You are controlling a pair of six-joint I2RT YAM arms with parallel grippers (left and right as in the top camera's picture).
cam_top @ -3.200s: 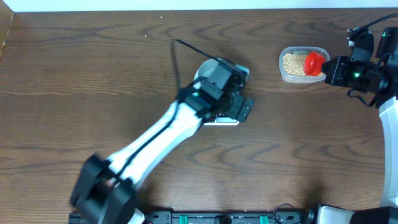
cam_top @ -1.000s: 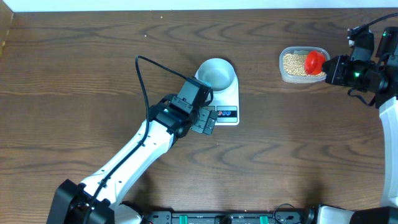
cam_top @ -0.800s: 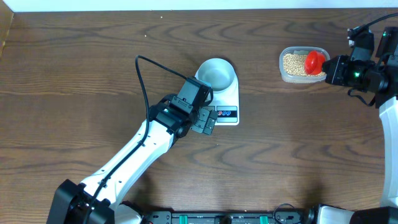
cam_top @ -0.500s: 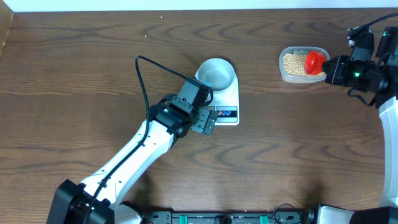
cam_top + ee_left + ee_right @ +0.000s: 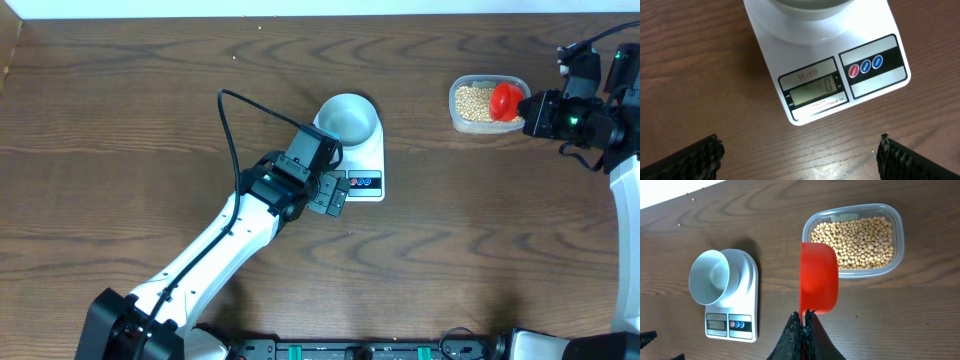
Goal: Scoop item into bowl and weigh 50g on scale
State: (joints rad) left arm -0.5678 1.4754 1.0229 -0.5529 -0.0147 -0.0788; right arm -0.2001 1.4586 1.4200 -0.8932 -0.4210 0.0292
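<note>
We see a dark wooden counter point(image 5: 120, 100) from above, with two robot arms reaching over it. The left arm point(image 5: 230, 245), white with black joints, stretches from the near edge toward the middle. The right arm point(image 5: 590, 115) comes in from the far right.

A flat white scale point(image 5: 365, 150) lies near the middle of the counter, and its grey display point(image 5: 812, 92) and round buttons point(image 5: 865, 66) face the near edge. A clear plastic tub point(image 5: 458, 125) sits well apart from the scale, toward the far right. A pale bowl point(image 5: 348, 117) stands upright on the scale's platform.

The left hand point(image 5: 330, 193) hovers just beside the scale's display end, its fingers spread wide and released, grasping nothing. The right hand point(image 5: 802, 325) is clenched on a red scoop point(image 5: 818, 277), which hangs turned on its side over the end of the tub nearest that arm.

The beans point(image 5: 472, 102), small, round and tan, lie in the tub. We cannot tell whether any are in the scoop.
</note>
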